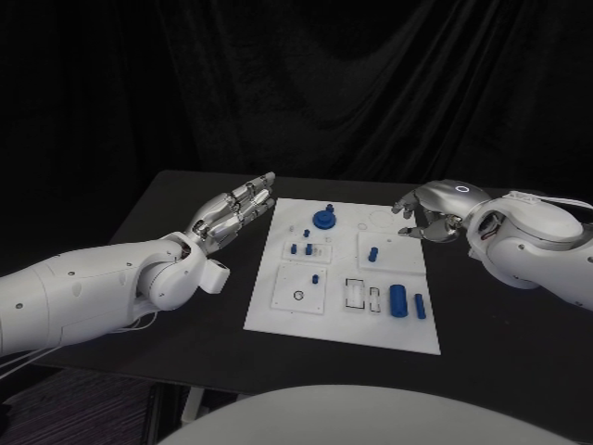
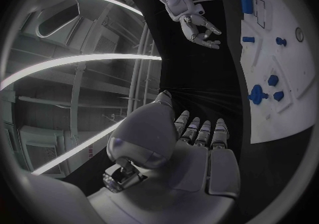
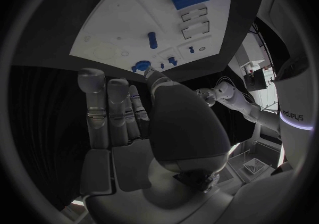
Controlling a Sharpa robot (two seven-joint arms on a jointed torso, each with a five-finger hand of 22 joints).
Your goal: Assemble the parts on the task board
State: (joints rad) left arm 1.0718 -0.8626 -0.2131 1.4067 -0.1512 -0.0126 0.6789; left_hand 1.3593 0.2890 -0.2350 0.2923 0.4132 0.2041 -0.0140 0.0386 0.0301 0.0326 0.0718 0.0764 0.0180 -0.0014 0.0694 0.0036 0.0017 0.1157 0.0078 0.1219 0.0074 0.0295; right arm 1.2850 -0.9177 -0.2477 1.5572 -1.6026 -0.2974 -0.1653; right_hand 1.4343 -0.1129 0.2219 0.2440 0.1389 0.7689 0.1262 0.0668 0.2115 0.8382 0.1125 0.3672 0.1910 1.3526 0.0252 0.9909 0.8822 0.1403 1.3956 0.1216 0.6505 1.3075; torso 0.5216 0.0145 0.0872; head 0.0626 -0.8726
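At nine o'clock of the white task board (image 1: pixel 344 320) on the black tabletop (image 1: pixel 176 199), the left robot hand (image 1: pixel 233 212) hovers with fingers straight and apart, holding nothing. Blue parts (image 1: pixel 398 300) lie and stand across the board, a knobbed piece (image 1: pixel 323 220) near twelve o'clock. At three o'clock the right robot hand (image 1: pixel 432 209) hangs empty, fingers loosely curled. Assembly looks barely begun; the next move calls for reaching in to a part. The robot's body reads "sharpa".

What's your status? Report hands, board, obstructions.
Left hand open, beside the task board. Right hand empty, fingers curled, at the far right corner. Blue parts untouched. Nothing in the way.
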